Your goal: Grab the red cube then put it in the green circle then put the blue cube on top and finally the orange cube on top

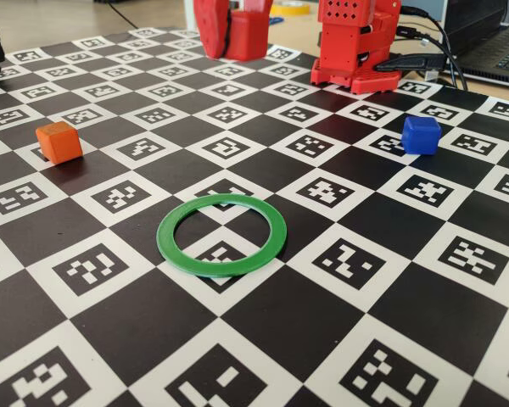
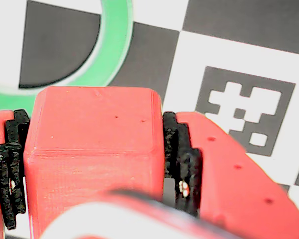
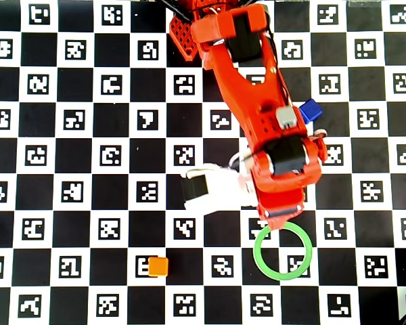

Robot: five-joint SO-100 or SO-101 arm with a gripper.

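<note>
The fingers [image 2: 92,164] pinch the red cube [image 2: 92,129] above the desk, near the ring [image 3: 282,252]; centre it over the ring's opening, lower until it rests flat; only then let go.

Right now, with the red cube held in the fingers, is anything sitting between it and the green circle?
Nothing visible does. The red cube is clamped between the fingers just beside the green circle, whose middle shows only board. The orange cube and blue cube lie well off to the sides.
</note>
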